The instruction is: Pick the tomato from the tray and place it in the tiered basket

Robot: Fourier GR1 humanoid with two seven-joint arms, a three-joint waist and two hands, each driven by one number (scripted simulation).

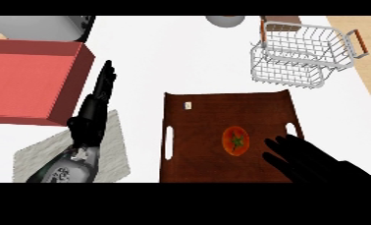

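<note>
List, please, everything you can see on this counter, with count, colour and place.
tomato: one, red with a green stem, on the tray.
tray: one, dark brown, centre, handle slots at its sides.
tiered basket: one, white wire with orange handles, upper right.
box: one, red, left.
cloth: one, grey, lower left, under the left forearm.
round grey object: one, top edge, partly cut off.
left robot hand: black, open, left of the tray.
right robot hand: black, open, over the tray beside the tomato.

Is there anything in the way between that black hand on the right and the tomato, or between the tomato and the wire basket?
Nothing visible. The right hand sits just right of the tomato on the brown tray, with bare tray between them. From the tomato to the tiered basket, only tray and white counter show.
</note>
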